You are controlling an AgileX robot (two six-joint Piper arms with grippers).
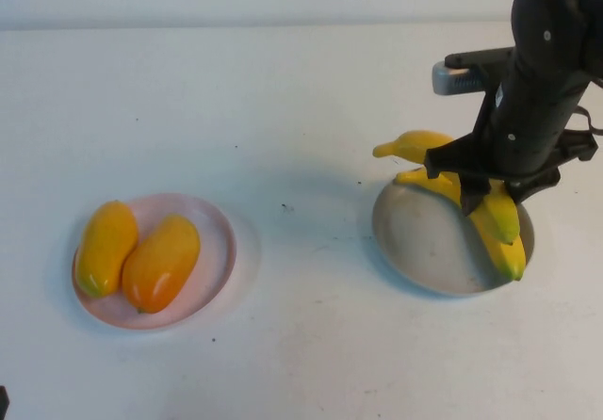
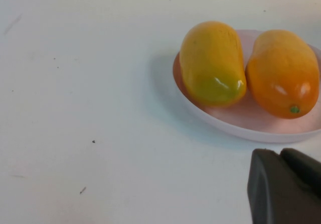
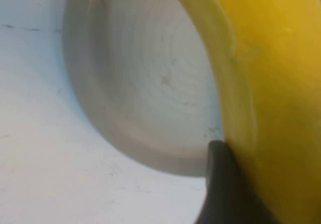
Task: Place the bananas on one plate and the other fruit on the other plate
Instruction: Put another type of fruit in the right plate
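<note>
You've got two bananas here: one (image 1: 415, 144) poking out past the far rim of the grey plate (image 1: 424, 241), the other (image 1: 497, 224) lying across it. Two plump mango-type fruits too, a yellower one (image 1: 105, 247) and an orange one (image 1: 161, 262), side by side on the pink plate (image 1: 219, 250). So that's two plates total, one grey and one pink. Two arms on the rig, but you only see one gripper (image 1: 485, 192) in the high view.
</note>
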